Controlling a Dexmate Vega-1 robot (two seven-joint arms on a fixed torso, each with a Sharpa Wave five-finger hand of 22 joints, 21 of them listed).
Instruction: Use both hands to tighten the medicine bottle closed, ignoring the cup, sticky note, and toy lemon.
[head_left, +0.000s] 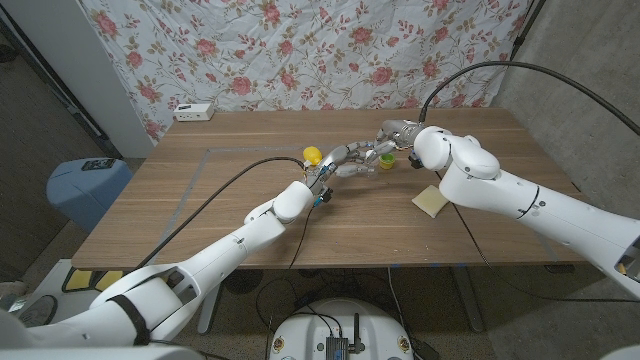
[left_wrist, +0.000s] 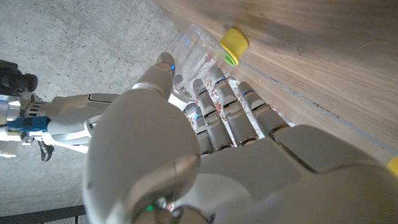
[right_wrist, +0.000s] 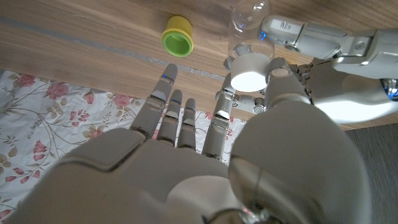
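Both hands (head_left: 352, 160) (head_left: 398, 133) meet at the medicine bottle (right_wrist: 247, 71), fingers around it

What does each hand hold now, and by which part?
Left hand grips the medicine bottle by its clear body; right hand is still closing around its white cap.

Both arms glossy white shells, rounded joints. Left hand (head_left: 352, 160) and right hand (head_left: 396, 134): grey segmented fingers, blue-lit fingertips. Black cables trail behind each wrist.

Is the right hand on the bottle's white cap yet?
Not yet. In the right wrist view the right hand has fingers still closing around the white cap.
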